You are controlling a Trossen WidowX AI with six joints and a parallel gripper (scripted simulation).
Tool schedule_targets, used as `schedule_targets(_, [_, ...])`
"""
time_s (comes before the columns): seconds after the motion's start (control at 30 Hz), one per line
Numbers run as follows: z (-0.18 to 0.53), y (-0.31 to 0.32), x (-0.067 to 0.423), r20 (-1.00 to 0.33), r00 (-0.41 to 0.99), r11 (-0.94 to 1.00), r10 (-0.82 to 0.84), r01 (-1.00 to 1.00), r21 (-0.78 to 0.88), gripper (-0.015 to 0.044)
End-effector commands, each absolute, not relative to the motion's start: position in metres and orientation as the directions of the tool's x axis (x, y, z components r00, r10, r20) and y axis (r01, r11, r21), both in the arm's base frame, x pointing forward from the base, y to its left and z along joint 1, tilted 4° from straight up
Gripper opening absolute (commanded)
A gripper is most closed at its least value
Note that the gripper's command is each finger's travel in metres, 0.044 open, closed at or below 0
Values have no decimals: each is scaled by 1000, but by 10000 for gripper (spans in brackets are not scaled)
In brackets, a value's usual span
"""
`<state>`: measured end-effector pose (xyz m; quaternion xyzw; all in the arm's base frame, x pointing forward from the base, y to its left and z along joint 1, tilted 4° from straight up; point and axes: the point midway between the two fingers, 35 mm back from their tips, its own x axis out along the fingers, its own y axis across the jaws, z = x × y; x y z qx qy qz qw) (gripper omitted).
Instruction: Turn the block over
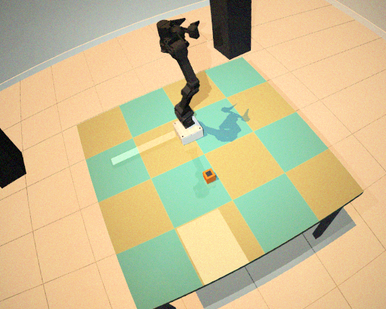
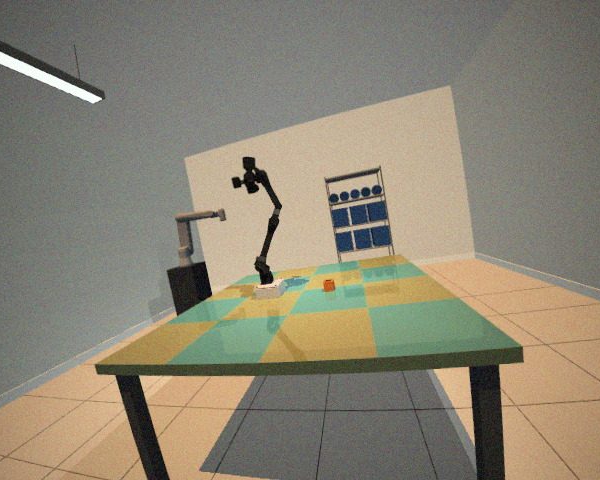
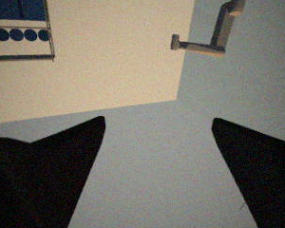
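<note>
The checkered table [image 1: 269,212] stood on a tan tiled floor [image 1: 53,239], a blue-stocked shelf rack [image 2: 359,212] and a grey second arm [image 2: 189,232] by the back wall. The black arm [image 1: 186,80] rose tall from its white base [image 1: 188,132], its claw [image 3: 158,142] spread wide and grasping nothing (aimed at the wall, not the tabletop). Well apart, far below it, the orange block [image 1: 209,176] sat upright on a teal square, dark marked side [image 1: 208,173] facing up; it looked cubic, with no long axis I could tell.
</note>
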<state>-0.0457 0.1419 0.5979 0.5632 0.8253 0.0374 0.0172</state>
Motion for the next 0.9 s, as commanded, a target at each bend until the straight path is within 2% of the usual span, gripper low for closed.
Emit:
schedule_targets(0.0, [598,142,-47,14,-369,367,929,926,85,426])
schedule_targets(0.17, [596,127,-84,10,-508,495,861,842,216,440])
schedule_targets(0.33, [588,90,-139,-8,-705,635,709,634,441,440])
schedule_targets(0.47, [579,55,-171,-30,-826,671,564,436,600,440])
schedule_targets(0.7, [559,-15,-206,-80,-946,585,314,126,801,440])
schedule_targets(0.87, [539,-77,-219,-134,-984,406,114,-77,911,440])
